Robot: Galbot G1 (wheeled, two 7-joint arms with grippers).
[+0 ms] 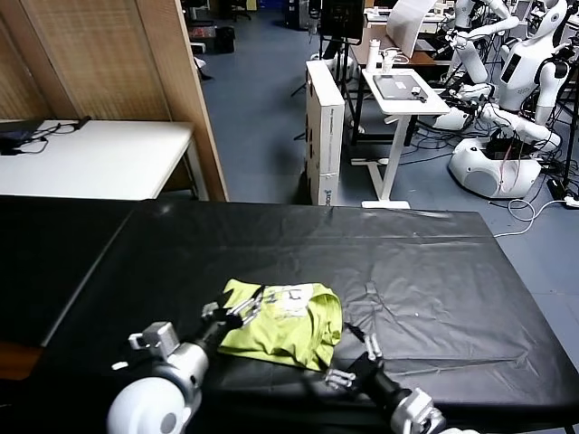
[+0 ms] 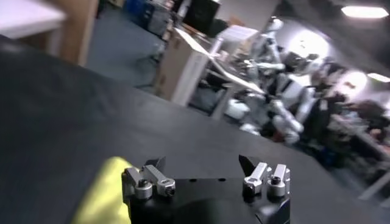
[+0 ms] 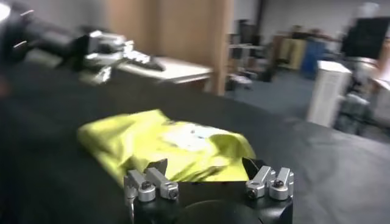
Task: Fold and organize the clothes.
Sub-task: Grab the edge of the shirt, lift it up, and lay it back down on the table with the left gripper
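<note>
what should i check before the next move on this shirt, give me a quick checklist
1. T-shirt on the black table, away from its edges: ok.
2. Shirt folded flat: not ok, it lies bunched.
3. Left gripper open at the shirt's left edge: ok.
4. Right gripper open at the shirt's near right corner: ok.
5. Either gripper already holding cloth: no.
6. White print facing up: ok.

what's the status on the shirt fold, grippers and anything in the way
Left gripper open at shirt's left edge, right gripper open at its near right corner, neither holding. T-shirt lies bunched in a rough fold on the black table. Nothing in the way.
</note>
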